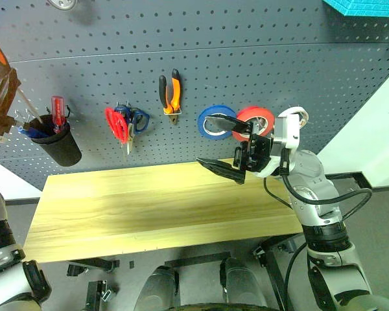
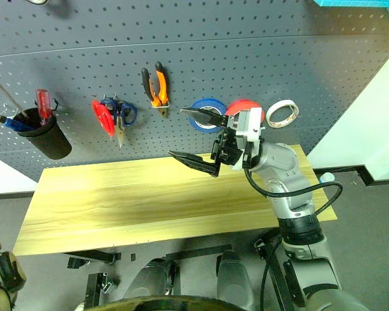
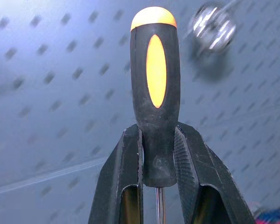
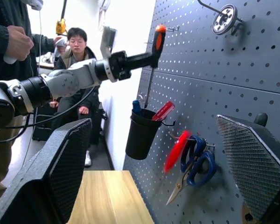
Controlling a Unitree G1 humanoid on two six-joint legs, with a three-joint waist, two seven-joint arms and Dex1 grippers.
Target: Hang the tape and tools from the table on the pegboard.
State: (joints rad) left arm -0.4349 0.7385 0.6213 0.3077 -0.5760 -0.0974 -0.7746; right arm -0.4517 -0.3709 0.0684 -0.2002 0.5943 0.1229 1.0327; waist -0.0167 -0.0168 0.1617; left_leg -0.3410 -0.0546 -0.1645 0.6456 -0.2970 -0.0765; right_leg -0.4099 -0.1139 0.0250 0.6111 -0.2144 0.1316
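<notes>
My left gripper (image 3: 156,151) is shut on the black part of the orange-black screwdriver handle (image 3: 155,84), held high at the left end of the dark pegboard (image 1: 246,58). The screwdriver's (image 4: 157,41) thin shaft slants down to the mouth of a black cup (image 1: 57,142). Red-handled scissors (image 1: 114,123), pliers (image 1: 170,94) and the whitish tape (image 2: 282,113) hang on the board. My right gripper (image 2: 180,133) stands open and empty above the back edge of the wooden table (image 1: 149,207), in front of the blue roll.
The black cup holds a red-handled screwdriver (image 1: 57,109). Blue scissors (image 1: 137,119) hang beside the red ones. A blue roll (image 1: 214,123) and a red roll (image 1: 258,116) hang behind my right gripper. Two people (image 4: 77,44) are beyond the table's left end.
</notes>
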